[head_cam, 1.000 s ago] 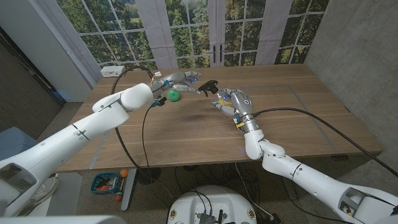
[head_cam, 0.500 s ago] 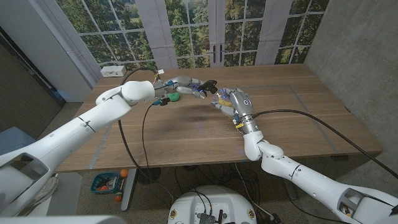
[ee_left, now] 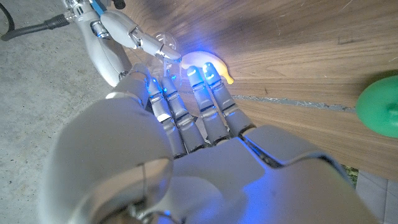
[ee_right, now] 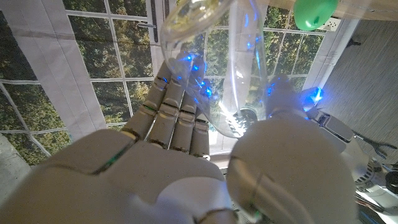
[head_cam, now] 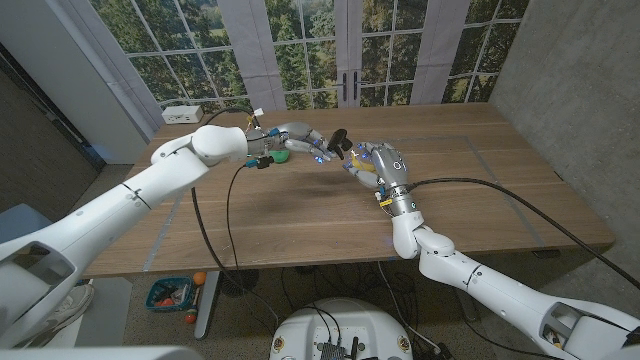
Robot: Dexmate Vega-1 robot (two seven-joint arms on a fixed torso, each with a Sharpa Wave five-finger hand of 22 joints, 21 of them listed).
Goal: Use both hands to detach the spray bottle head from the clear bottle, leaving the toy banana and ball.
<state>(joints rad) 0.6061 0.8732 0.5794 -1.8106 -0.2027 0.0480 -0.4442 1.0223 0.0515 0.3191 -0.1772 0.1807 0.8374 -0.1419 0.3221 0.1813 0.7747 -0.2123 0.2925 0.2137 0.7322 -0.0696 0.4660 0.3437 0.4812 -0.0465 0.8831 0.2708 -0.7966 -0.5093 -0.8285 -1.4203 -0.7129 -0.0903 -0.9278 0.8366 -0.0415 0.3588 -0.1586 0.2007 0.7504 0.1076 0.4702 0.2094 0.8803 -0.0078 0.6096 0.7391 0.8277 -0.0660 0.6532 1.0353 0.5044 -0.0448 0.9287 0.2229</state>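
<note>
- The right hand (ee_right: pixel 186 168) wraps its fingers round the clear bottle (ee_right: pixel 239 74).
- The left hand (head_cam: pixel 300 138) is at the black spray head (head_cam: pixel 338 140), between both hands.
- The left wrist view shows the toy banana (ee_left: pixel 208 65) just past its fingertips, and the green ball (ee_left: pixel 380 106) beside the hand.

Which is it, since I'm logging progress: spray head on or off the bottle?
Cannot tell: spray head sits between left hand and right hand, which grips the clear bottle; the joint is hidden.
</note>
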